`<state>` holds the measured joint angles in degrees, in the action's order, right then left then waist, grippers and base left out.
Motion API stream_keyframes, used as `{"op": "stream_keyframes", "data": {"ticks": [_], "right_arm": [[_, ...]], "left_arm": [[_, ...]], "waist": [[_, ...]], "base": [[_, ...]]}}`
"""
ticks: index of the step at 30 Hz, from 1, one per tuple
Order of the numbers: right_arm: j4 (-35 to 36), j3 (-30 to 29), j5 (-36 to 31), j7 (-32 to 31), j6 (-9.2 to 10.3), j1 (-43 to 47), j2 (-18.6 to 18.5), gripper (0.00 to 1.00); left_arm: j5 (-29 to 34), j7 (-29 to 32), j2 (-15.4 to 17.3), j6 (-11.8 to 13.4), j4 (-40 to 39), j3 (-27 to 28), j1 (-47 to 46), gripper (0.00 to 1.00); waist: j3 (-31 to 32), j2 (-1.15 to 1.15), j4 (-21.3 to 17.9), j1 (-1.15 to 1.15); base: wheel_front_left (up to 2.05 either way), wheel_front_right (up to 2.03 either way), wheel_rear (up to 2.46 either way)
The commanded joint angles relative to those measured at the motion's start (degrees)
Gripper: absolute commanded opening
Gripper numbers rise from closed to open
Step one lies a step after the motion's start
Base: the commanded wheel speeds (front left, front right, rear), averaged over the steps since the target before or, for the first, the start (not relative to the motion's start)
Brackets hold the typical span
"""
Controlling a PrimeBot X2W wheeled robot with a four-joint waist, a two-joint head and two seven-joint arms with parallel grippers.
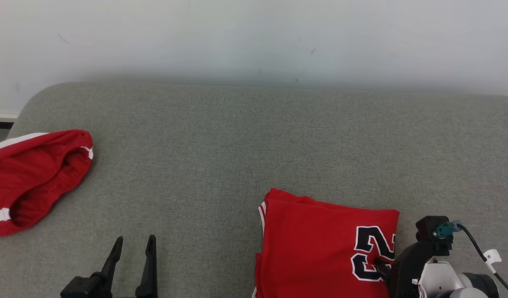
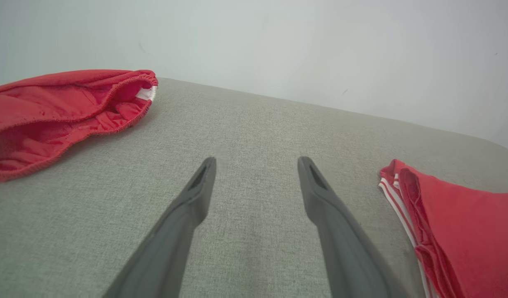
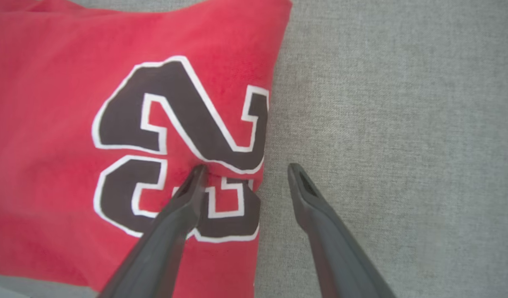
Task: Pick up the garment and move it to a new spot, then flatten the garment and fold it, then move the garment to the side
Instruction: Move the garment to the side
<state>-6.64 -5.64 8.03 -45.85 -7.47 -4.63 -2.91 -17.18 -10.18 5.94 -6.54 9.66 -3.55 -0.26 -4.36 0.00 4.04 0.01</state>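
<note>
folded red jersey with black number [image 1: 320,240] is laid near-right on grey fabric surface [image 1: 221,157]; its right edge is straddled by spread right pincer [image 3: 246,167], nothing pinched. spread left pincer [image 1: 135,239] is parked well apart.

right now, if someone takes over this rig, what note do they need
Left gripper: open, empty, over the grey cushion.
Right gripper: open, astride the right edge of the jersey, one finger at its number, the other over bare cushion.
Things: jersey folded, near right; red shorts crumpled, far left.
Done: folding, by the look of it.
To do: grip the jersey, move it aside.
</note>
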Motion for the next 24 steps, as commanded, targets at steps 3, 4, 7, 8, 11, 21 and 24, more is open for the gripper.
{"op": "stream_keyframes", "data": {"ticks": [3,4,7,8,11,21,24], "right_arm": [[-2.1,0.4,0.9,-0.3,-0.06,-1.1,0.0,1.0],[-3.1,0.5,1.3,-0.5,-0.06,-1.4,0.0,1.0],[-5.7,0.9,1.8,-0.6,-0.06,-2.1,0.1,1.0],[-6.3,1.2,2.2,-0.6,-0.06,-2.2,0.1,1.0],[-7.4,2.3,2.4,0.4,-0.06,-3.3,0.1,0.2],[-7.3,4.5,0.1,3.1,0.03,-11.0,-7.5,0.0],[-8.3,4.1,-1.3,2.9,0.02,-14.9,-11.5,0.0]], "left_arm": [[-0.4,-0.5,0.4,0.3,-0.3,-0.1,-1.0,1.0],[-0.4,-0.6,0.4,0.3,-0.3,-0.2,-1.1,1.0],[-0.5,-0.9,0.5,0.2,-0.4,-0.4,-1.3,1.0],[-0.5,-0.9,0.5,0.2,-0.5,-0.5,-1.3,1.0],[-0.6,-1.1,0.6,0.3,-0.6,-0.6,-1.2,1.0],[-0.7,-1.9,1.3,0.4,-3.7,-0.8,-2.8,1.0],[-0.4,-2.2,1.5,0.4,-4.9,-1.1,-3.9,1.0]], "waist": [[-0.9,0.0,0.6,-0.01],[-1.1,0.0,0.7,-0.01],[-1.6,0.0,0.9,-0.01],[-1.8,0.0,1.0,-0.01],[-2.3,0.0,1.0,-0.01],[-6.0,0.0,-1.3,-0.01],[-7.6,0.0,-2.4,-0.01]], "base": [[0.0,0.0,0.0],[0.0,0.0,0.0],[0.0,0.0,0.0],[0.0,0.0,0.0],[0.0,0.0,0.0],[0.0,0.0,0.0],[0.0,0.0,0.0]]}}
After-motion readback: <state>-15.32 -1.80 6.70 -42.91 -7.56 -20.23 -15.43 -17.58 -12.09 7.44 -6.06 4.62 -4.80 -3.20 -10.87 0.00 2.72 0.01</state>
